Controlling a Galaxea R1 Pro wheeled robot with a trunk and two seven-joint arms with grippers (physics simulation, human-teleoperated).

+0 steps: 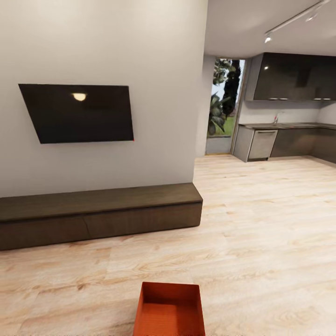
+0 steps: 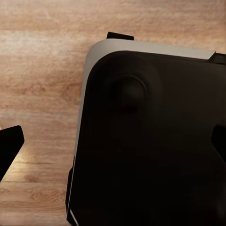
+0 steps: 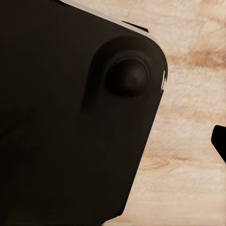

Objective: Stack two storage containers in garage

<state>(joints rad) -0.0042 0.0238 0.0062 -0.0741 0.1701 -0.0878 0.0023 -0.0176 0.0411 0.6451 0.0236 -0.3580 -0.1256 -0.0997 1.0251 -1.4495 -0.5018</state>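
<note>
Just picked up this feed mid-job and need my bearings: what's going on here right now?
The robot is in the living room, facing the wall with the black TV and the dark wood bench. One orange-red storage container sits open side up on the light wood-plank floor right in front of it, and nothing is gripping it. Both wrist views look down at the robot's own dark base over the planks, so the gripper states cannot be told. A kitchen lies ahead to the right.

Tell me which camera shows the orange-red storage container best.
The head view: the storage container sits open-topped on the wood-plank floor at the picture's bottom edge, partly cut off. The wrist views look down on the robot's dark base and wood planks.
</note>
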